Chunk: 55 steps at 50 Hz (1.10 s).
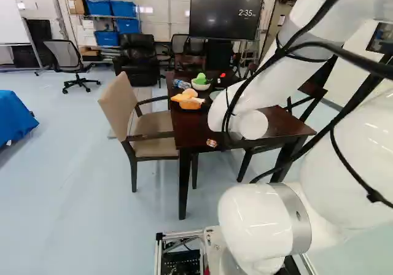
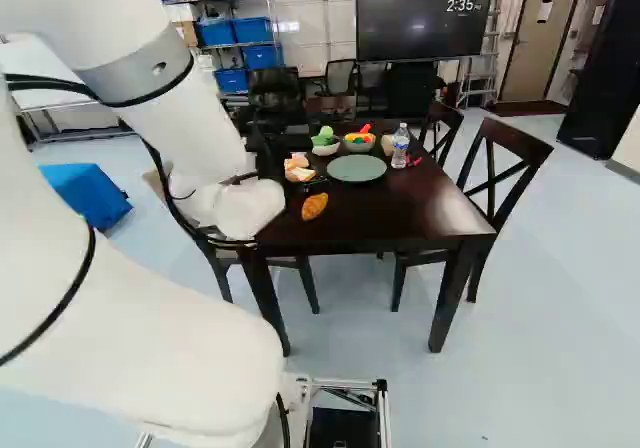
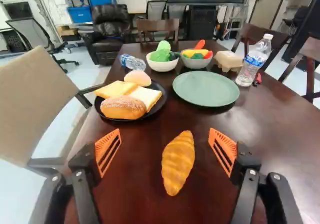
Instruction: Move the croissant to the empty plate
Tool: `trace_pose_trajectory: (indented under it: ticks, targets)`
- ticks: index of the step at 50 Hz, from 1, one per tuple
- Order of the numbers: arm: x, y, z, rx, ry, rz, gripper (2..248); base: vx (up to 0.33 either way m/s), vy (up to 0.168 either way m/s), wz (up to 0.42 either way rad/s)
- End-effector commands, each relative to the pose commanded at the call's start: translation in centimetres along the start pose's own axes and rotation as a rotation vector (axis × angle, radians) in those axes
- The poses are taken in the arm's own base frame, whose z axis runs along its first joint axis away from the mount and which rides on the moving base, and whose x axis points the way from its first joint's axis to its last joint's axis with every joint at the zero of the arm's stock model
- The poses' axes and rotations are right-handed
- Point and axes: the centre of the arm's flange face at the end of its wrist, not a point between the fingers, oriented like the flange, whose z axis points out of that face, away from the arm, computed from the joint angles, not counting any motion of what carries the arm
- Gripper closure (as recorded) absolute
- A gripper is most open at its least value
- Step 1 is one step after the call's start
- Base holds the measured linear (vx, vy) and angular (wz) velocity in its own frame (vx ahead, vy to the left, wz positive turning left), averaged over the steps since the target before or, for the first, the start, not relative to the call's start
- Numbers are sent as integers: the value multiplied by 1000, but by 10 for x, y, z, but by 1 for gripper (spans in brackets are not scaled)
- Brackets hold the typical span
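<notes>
Orange pads [image 3: 107,149], one pair, on a black gripper [image 3: 166,151]: open, nothing held, one pad to either side of the croissant [image 3: 178,163], apart from it. Height above the table [image 3: 135,189]: could not be told.

Reason for the pose: the croissant lay lengthwise between the pads, so closing would probably have pinched it across its narrow width. The wide opening left room on both flanks, likely to allow for a small error in aim.

Green plate [image 3: 206,89], one, round, empty: beyond the croissant, toward the upright bottle [image 3: 254,59]. Presumably left bare to receive it; a lift and a short carry ahead seemed called for.

Black plate [image 3: 161,103], one: near the green plate, taken up by slices and buns, hence a poor candidate for the move. A low carry toward that side might have knocked the bread.

Croissant, one, particulars: on bare dark wood, nearer the arm [image 2: 170,98] than either plate. Golden brown, with deeper orange along its ridges; plump in the middle, tapered at both ends, barely curved. Surface smooth, with a slight sheen; perhaps a firm imitation, likely to keep its shape under a light squeeze.
</notes>
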Motion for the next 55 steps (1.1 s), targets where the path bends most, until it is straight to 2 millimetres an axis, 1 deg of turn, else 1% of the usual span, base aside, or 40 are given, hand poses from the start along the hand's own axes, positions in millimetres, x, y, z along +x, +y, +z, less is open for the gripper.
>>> trace_pose_trajectory:
  ticks: [29, 55]
  targets:
    - [30, -1, 36, -1, -169, 7, 13, 0, 0, 0]
    - [52, -1, 62, -42, -358, 109, 13, 0, 0, 0]
